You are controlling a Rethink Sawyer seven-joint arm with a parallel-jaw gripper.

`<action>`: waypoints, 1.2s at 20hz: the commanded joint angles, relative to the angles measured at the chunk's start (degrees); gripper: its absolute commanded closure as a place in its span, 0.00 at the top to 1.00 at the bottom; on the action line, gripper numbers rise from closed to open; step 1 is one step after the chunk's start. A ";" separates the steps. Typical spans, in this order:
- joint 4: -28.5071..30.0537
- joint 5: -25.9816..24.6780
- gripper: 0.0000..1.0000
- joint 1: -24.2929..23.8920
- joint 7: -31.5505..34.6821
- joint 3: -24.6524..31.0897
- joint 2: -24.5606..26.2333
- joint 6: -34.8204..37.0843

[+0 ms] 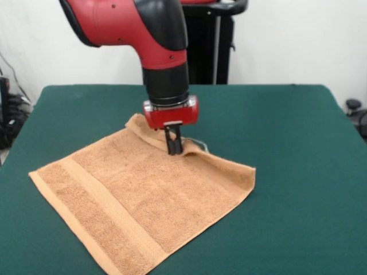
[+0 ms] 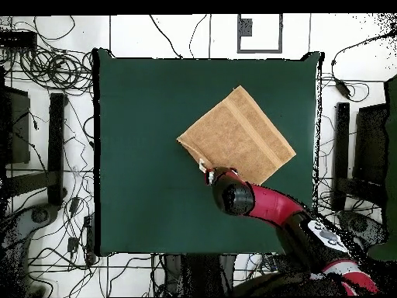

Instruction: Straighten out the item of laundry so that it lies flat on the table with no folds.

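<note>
The orange-tan towel [image 1: 137, 197] lies as a diamond on the dark green table [image 1: 298, 143], mostly flat, with a woven band near its front-left edge. Its far edge is rumpled into a raised, folded-over ridge. My gripper [image 1: 174, 148] points straight down at the middle of that ridge, its black fingers [image 1: 170, 142] close together and pinching the fold. A small white tag [image 1: 199, 141] shows just right of the fingers. In the overhead view the towel [image 2: 236, 133] lies right of the table's [image 2: 139, 155] middle, and the gripper [image 2: 211, 176] shows at the towel's lower-left edge.
The robot's black pedestal [image 1: 209, 51] stands behind the table's far edge. Cables and dark stands [image 2: 56, 140] surround the table on the floor. Green table surface lies open on the right in the front view [image 1: 309, 217].
</note>
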 commanded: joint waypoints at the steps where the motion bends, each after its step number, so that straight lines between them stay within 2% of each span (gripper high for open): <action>1: 4.68 2.72 0.00 2.85 8.94 9.66 4.20 6.17; 9: 5.89 5.44 0.00 4.61 11.23 7.68 2.16 7.67; 24: 6.49 8.36 0.00 6.23 11.21 4.39 0.33 9.41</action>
